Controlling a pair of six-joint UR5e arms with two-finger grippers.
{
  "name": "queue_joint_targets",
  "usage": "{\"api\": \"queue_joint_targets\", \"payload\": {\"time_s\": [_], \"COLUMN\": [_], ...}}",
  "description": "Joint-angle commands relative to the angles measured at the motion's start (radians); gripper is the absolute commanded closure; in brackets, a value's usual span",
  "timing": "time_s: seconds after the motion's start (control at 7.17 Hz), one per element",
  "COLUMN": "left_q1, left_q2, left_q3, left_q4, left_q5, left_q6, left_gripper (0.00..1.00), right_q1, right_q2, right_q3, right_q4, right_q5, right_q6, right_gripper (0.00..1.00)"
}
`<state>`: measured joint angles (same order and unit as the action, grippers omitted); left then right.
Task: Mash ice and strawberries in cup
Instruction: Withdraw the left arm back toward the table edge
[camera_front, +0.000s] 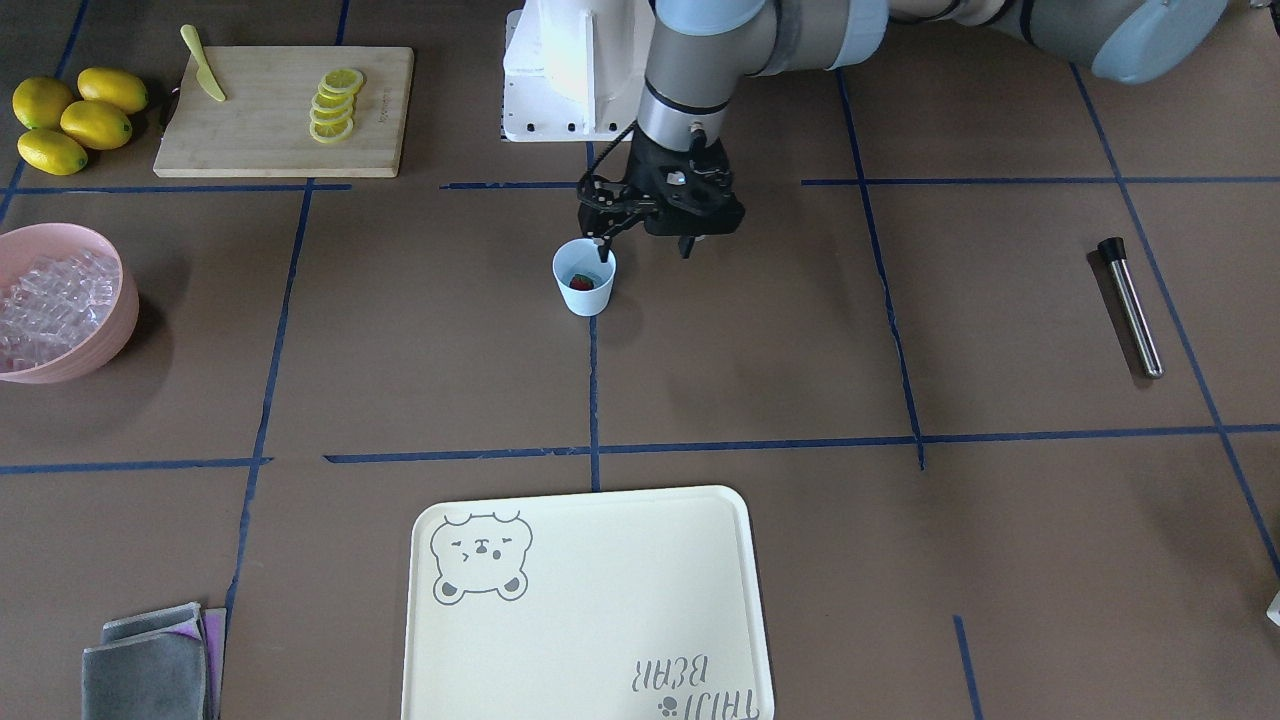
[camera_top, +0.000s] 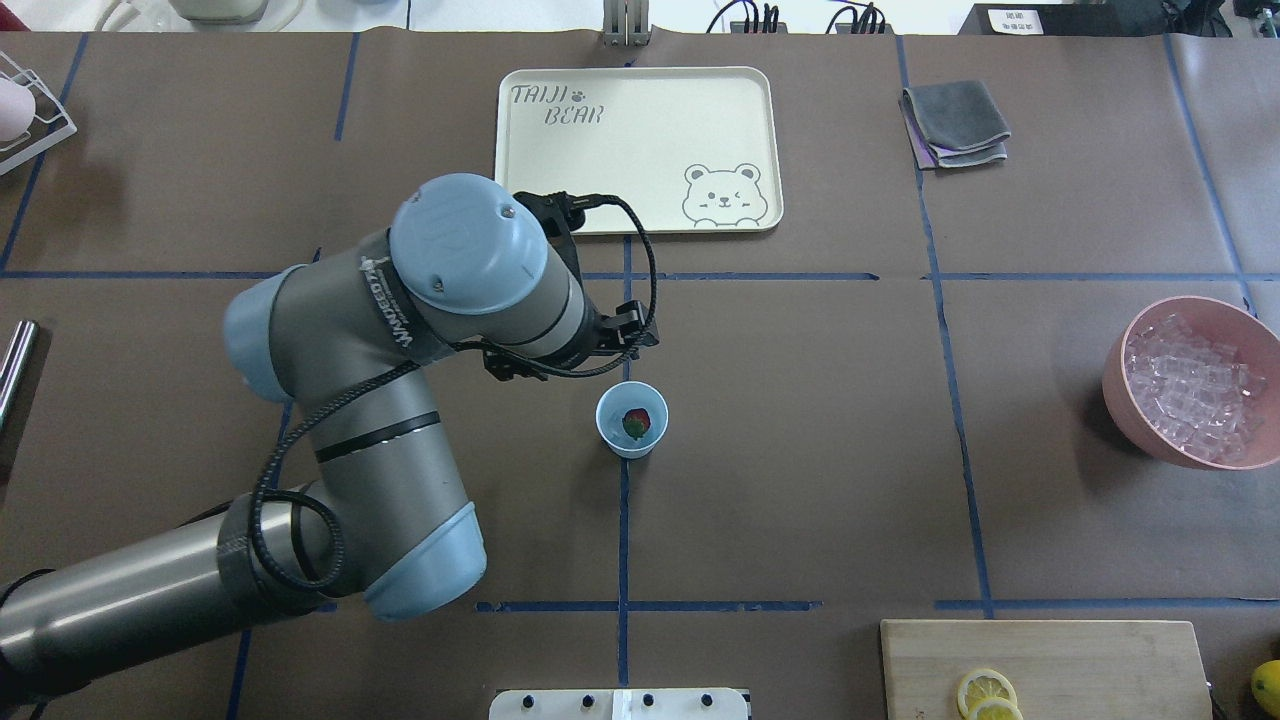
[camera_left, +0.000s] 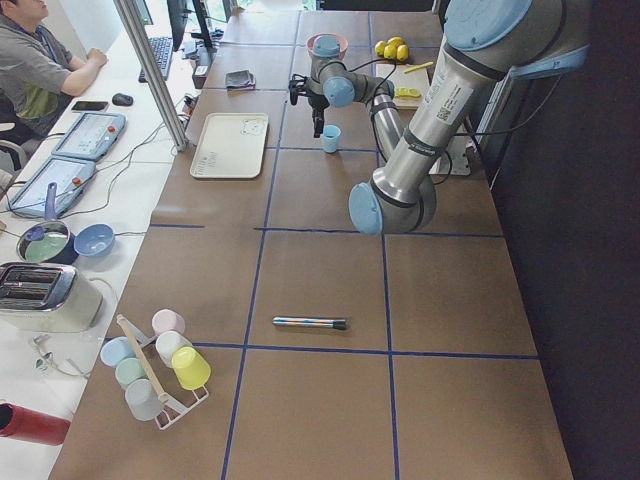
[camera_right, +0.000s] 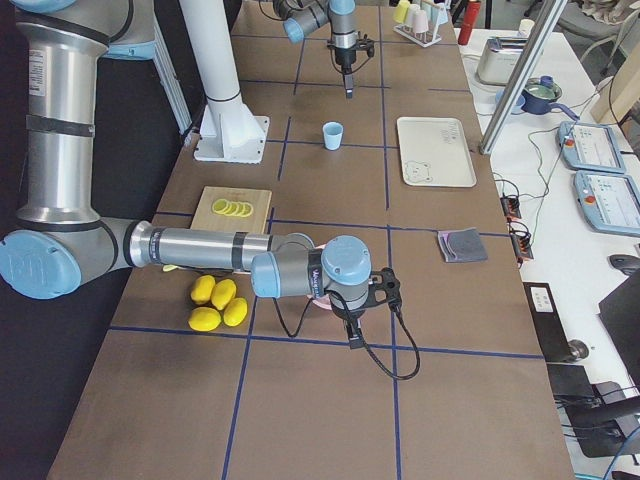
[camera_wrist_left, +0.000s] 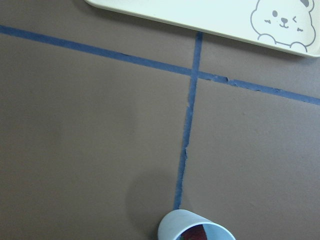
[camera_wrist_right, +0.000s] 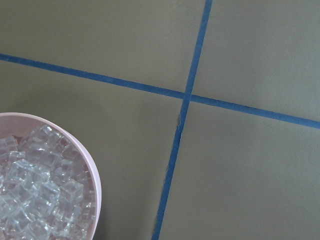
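Note:
The pale blue cup stands near the table's middle, also in the overhead view and at the left wrist view's bottom edge. One red strawberry lies inside it. My left gripper is open and empty, moving quickly well above and beside the cup's rim. The ice fills a pink bowl, seen close in the right wrist view. My right gripper hangs by that bowl; it is open.
A cream bear tray lies across from the cup. A steel rod with a black end lies on my left side. A cutting board bears lemon slices and a knife, beside whole lemons. Grey cloths lie near the tray.

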<state>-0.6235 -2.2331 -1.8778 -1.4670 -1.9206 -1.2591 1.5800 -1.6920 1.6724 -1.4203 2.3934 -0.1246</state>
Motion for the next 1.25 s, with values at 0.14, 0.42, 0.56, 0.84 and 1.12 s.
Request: {"api": "queue_joint_targets", "payload": {"time_s": [0.14, 0.42, 0.56, 0.84, 1.12], "left_q1": [-0.192, -0.347, -0.429, -0.508, -0.542], "left_q2": [0.227, 0.437, 0.507, 0.617, 0.737], "left_q3": [-0.115, -0.179, -0.181, -0.16, -0.021], "left_q4": [0.047, 0.03, 0.028, -0.036, -0.347], "left_q5": [-0.105, -0.164, -0.217, -0.259, -0.259], "left_q6": [0.341, 0.564, 0.669, 0.766, 0.761], "left_gripper": [0.0, 0.0, 0.0, 0.0, 0.0], "right_q1": [0.0, 0.0, 0.0, 0.0, 0.0], "right_q2": [0.005, 0.008, 0.009, 0.009, 0.011], "right_q3": [0.001, 0.003, 0.003, 0.003, 0.001], "right_q4": [0.001, 0.001, 0.001, 0.001, 0.001], "right_q5": [-0.002, -0.002, -0.002, -0.003, -0.003], "right_q6": [0.005, 0.005, 0.005, 0.005, 0.006], "right_gripper": [0.01, 0.01, 0.01, 0.01, 0.01]}}
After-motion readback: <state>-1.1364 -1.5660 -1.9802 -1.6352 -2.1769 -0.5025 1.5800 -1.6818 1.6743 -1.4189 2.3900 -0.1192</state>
